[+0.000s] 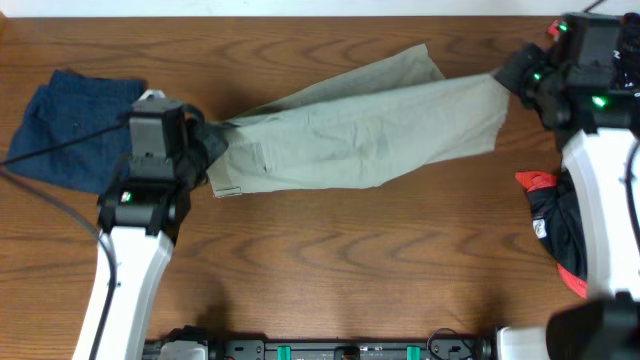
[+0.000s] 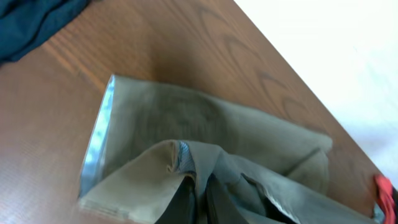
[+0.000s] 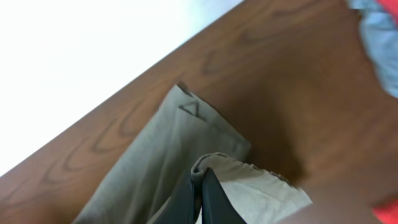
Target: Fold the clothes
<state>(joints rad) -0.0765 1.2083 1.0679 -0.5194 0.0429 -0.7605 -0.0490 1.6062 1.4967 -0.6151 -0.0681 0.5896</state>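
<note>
Pinching opposite ends with closed fingers, left gripper (image 1: 208,142) and right gripper (image 1: 503,80) stretch khaki shorts (image 1: 360,130) between them over woodgrain table (image 1: 330,260).

No words, brands or numbers can be read in any view; a small pale patch (image 1: 540,229), perhaps a tag, shows on the black garment (image 1: 562,212) right of the khaki shorts (image 1: 370,130), its print too small to read; the shorts bear a stitched triangle (image 3: 193,111) near one corner
</note>
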